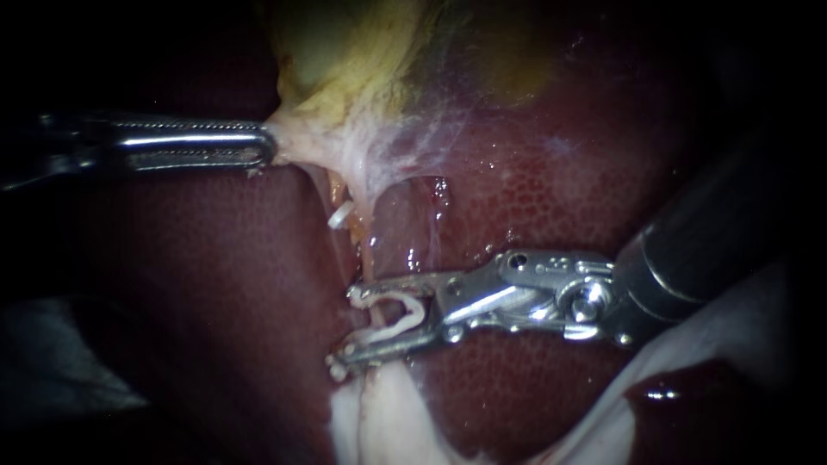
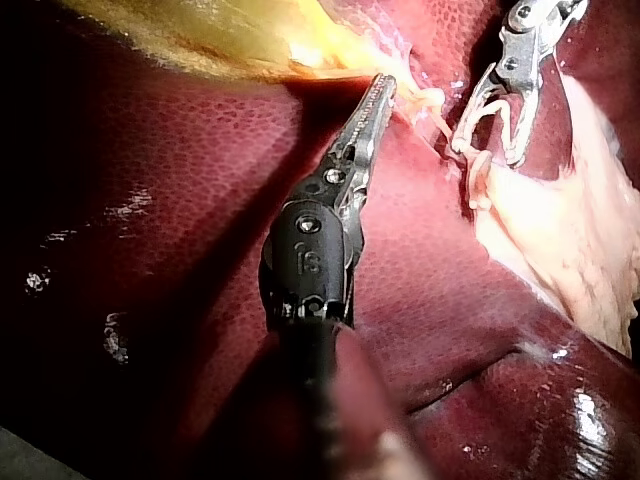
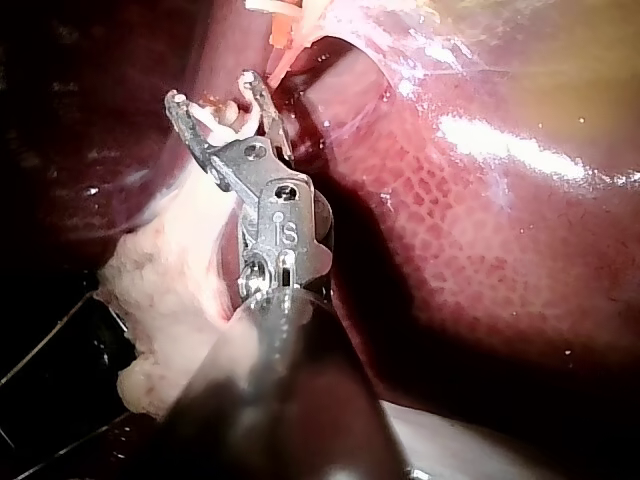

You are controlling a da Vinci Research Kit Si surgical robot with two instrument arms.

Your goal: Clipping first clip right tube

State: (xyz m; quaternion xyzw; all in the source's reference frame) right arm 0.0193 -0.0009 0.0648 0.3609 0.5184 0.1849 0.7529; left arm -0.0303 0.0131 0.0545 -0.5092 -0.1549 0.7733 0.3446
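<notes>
The left instrument (image 1: pixel 265 145) was held level from the left, with its shaft lost in darkness. Its jaws were closed flat on pale tissue (image 1: pixel 297 142) at the lower edge of the gallbladder (image 1: pixel 345 52), which was drawn taut. A small white piece (image 1: pixel 340 216) among the strands could not be identified. The right instrument (image 1: pixel 345 331) was angled in from the right over the liver (image 1: pixel 534 189). Its jaws were spread wide, and an open clip (image 1: pixel 403 315) was seated between them, touching both. The right tube (image 1: pixel 372 258) was straddled by the clip and partly hidden there.
</notes>
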